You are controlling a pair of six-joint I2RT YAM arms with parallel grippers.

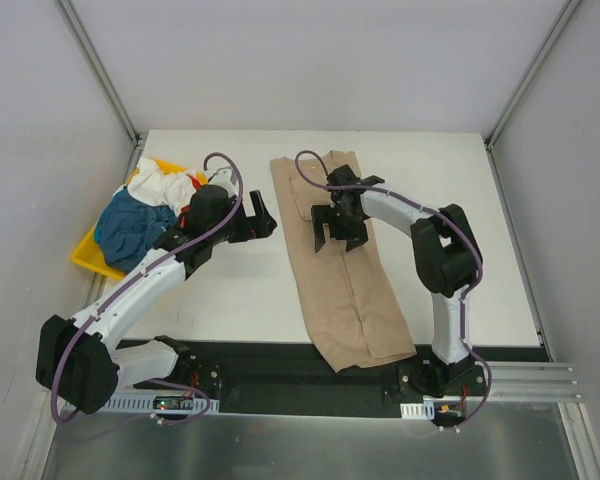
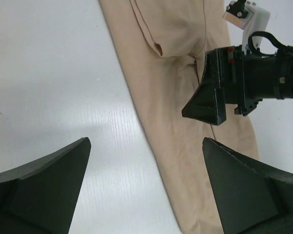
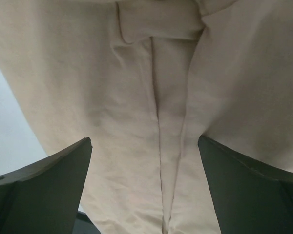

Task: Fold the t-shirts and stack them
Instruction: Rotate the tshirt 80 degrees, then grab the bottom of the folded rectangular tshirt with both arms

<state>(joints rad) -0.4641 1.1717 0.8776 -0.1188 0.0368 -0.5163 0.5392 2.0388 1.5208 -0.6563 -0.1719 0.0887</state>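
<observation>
The tan shirt [image 1: 345, 275] lies mid-table as a long narrow strip with its sides turned in, running from far edge to near edge; we judge the lengthwise folds done and the crosswise fold next. Our right gripper [image 1: 332, 238] hangs close over its upper half, jaws apart; our left gripper [image 1: 267, 215], jaws also apart, hovers over the bare table [image 1: 230, 290] just beside the strip. The next move calls for pinching one end and carrying it over the other; the other shirts [image 1: 130, 225] sit heaped in the yellow tray [image 1: 88, 258] at far left.
</observation>
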